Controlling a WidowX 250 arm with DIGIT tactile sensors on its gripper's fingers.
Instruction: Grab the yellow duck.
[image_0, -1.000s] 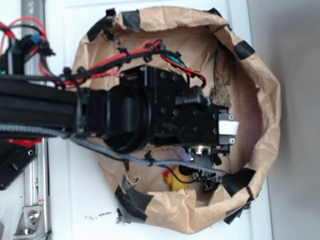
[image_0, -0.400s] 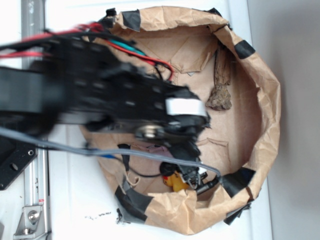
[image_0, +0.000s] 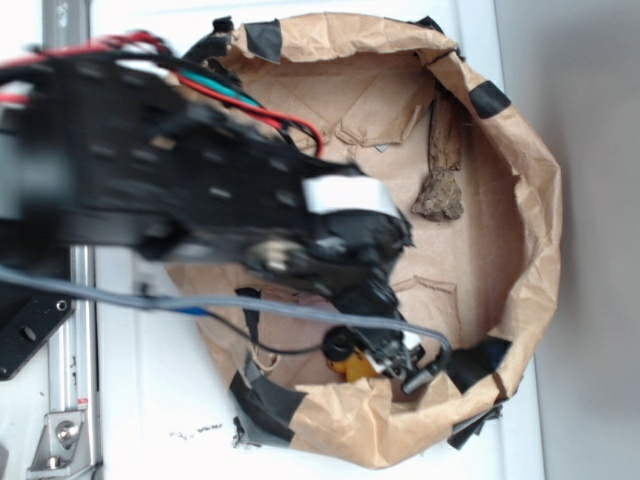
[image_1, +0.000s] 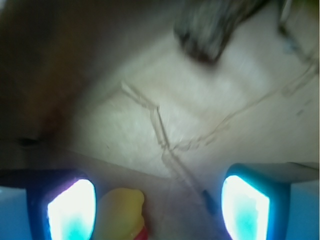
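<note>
The duck (image_0: 354, 364) sits low inside the paper bag (image_0: 520, 230), close against the bag's near wall by a strip of black tape (image_0: 480, 360). The exterior view shows only a yellow-orange patch of it under the gripper (image_0: 385, 350) and its cables. The arm reaches down into the bag from the open top, probably because the bag's raised walls leave no other way in.

In the wrist view the jaws stand apart, one glowing pad (image_1: 71, 210) at each lower corner, with the duck (image_1: 120, 212) just beside the left-hand pad and a wide gap toward the other (image_1: 245, 207). So the toy is between the fingers but off-centre (a red sliver of beak shows at the bottom edge). Nothing is clamped yet.

The bark lump (image_0: 440, 195) lies well apart from the duck, across the bag floor near the far wall, clear of the grasp.

No brand, label or writing is readable; both views are blurred.
</note>
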